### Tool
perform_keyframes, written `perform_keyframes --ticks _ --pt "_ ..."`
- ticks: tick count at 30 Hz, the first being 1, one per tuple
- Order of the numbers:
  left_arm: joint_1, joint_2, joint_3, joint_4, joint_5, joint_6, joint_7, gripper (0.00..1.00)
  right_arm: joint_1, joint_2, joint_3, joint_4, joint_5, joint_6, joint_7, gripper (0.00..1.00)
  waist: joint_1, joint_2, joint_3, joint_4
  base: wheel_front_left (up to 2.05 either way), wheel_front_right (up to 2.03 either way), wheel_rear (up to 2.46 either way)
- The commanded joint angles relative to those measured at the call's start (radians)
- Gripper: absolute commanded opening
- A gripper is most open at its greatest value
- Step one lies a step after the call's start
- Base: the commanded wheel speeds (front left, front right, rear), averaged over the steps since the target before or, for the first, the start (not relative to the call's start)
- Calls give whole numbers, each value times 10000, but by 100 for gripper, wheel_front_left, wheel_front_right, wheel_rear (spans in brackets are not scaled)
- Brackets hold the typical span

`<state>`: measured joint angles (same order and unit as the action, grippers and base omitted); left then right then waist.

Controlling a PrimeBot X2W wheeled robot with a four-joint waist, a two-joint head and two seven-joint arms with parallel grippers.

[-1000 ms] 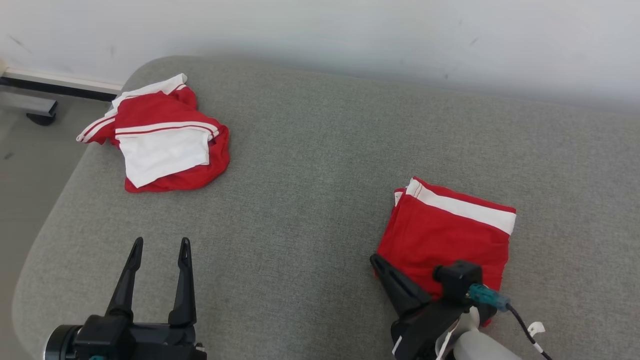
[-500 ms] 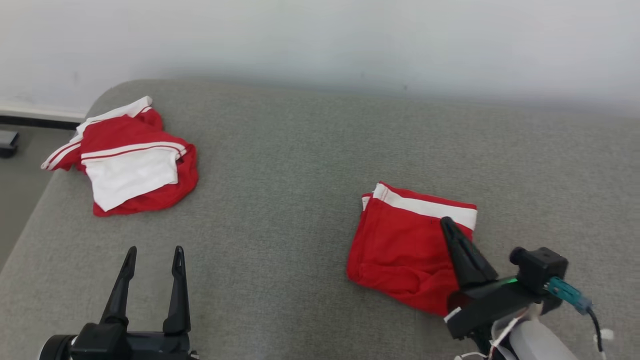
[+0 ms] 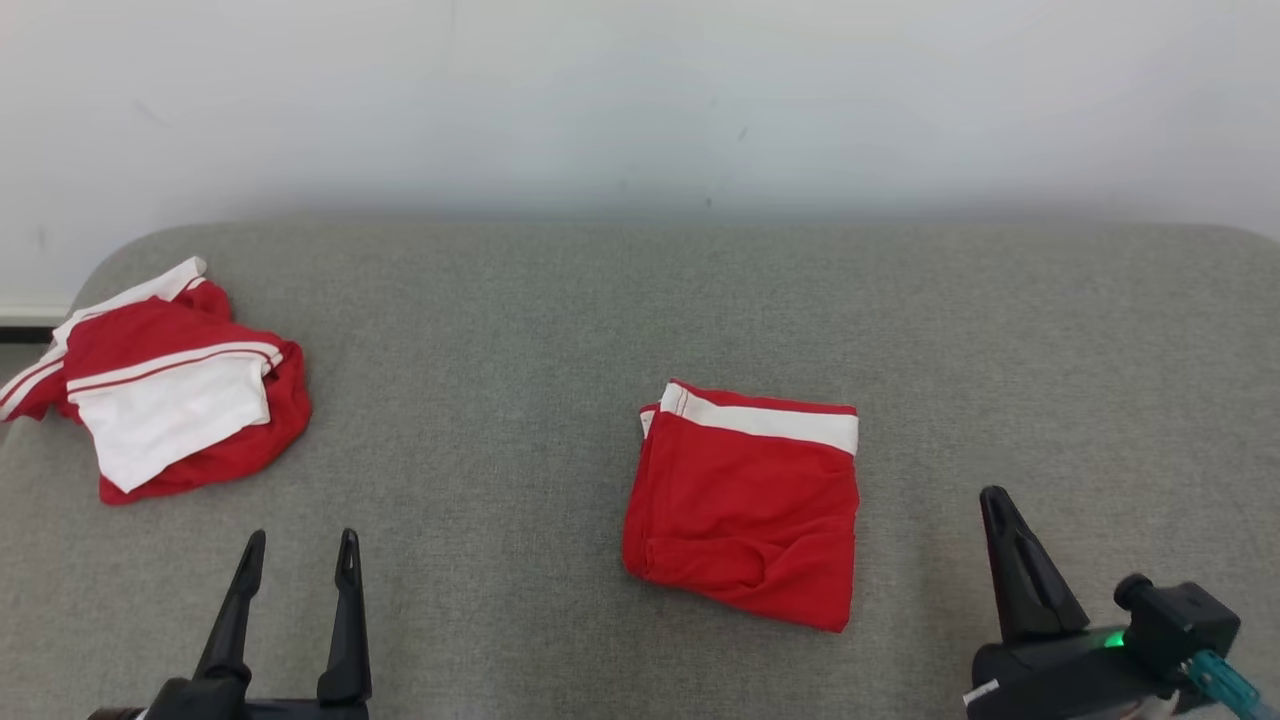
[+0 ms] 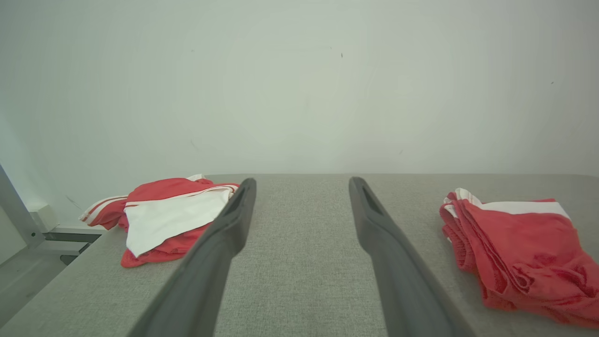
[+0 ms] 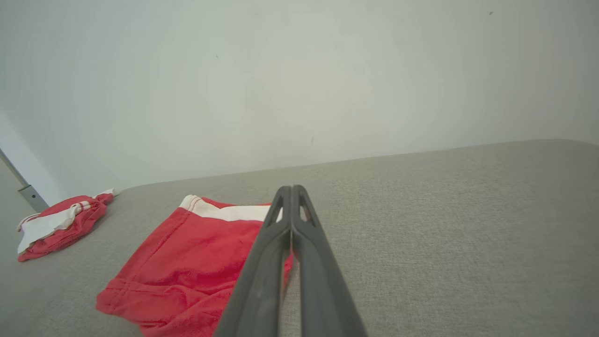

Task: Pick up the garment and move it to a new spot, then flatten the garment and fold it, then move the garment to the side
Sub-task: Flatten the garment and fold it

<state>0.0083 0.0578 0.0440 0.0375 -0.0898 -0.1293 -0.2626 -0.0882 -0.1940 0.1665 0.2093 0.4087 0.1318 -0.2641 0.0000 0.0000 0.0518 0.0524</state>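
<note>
The folded garment (image 3: 745, 510) lies flat in the middle of the grey couch (image 3: 560, 330). The right claw (image 3: 995, 500) is shut tight with nothing in it. It is just to the right of the garment, not touching it. The left claw (image 3: 302, 540) is wide open and empty, well off to the garment's left. A crumpled garment (image 3: 180, 400) lies at the far left.

folded garment (image 3: 745, 505) lies on the padded surface (image 3: 520, 320), a little right of centre. crumpled garment (image 3: 165, 400) sits well apart at the left edge, farther back. the wall (image 3: 640, 100) runs behind the surface. left gripper (image 3: 302, 537) at near left, right gripper (image 3: 993, 497) at near right, beside the folded garment, apart from it.
</note>
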Motion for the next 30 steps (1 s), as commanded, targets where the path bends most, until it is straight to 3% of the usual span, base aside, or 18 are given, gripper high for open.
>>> perform_keyframes --ticks 1,6,7,8,30 --pt "217 54 31 15 68 -2 -33 100 252 88 -159 -145 -154 -24 -2 0 0 0 -212 -197 0 0 0" --pt "446 82 123 37 80 -6 -33 100 923 327 -599 -520 -593 -24 -2 0 0 0 -444 -315 0 0 0" --pt "506 95 153 59 82 -6 -33 100 1007 325 -673 -590 -733 -24 -2 25 0 0 -471 -327 0 0 0" --pt "548 108 172 83 92 -7 -33 100 1083 333 -710 -633 -853 -24 -2 100 0 0 -496 -336 0 0 0" --pt "1154 450 68 274 -177 -2 -33 100 2147 881 -1386 -1027 -1684 -24 -2 100 0 0 -841 -160 0 0 0"
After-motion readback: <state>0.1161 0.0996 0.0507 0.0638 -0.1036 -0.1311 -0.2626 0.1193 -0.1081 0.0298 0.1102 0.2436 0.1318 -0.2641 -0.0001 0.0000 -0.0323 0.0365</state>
